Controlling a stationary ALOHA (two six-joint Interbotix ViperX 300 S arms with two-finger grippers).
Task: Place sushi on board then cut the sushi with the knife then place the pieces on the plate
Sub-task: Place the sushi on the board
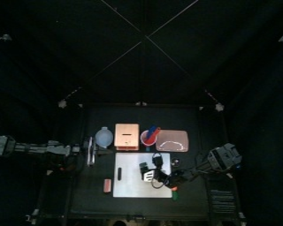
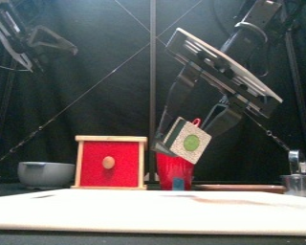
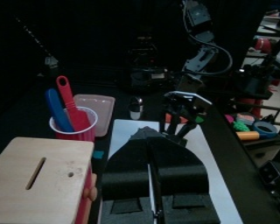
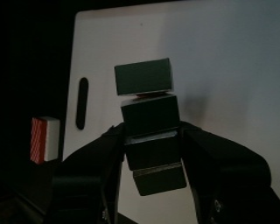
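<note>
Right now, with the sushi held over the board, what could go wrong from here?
1. The right gripper clamps the sushi roll by its nearer blocks only. The far block sits slightly offset from the rest, so it might break off.
2. In the front view the roll hangs tilted above the white board. If it is released from there, it could tumble or come apart.

The booth is dim. In the top view the black curtain (image 1: 141, 44) swallows the upper half, and only the white cutting board (image 1: 138, 177) near the table's (image 1: 82, 203) front edge stands bright. In my right wrist view the board is pale and greys toward my jaws and the sushi roll (image 4: 152, 122). In the front view its near edge is a blurred pale band. In my left wrist view my jaws are dark silhouettes.
</note>
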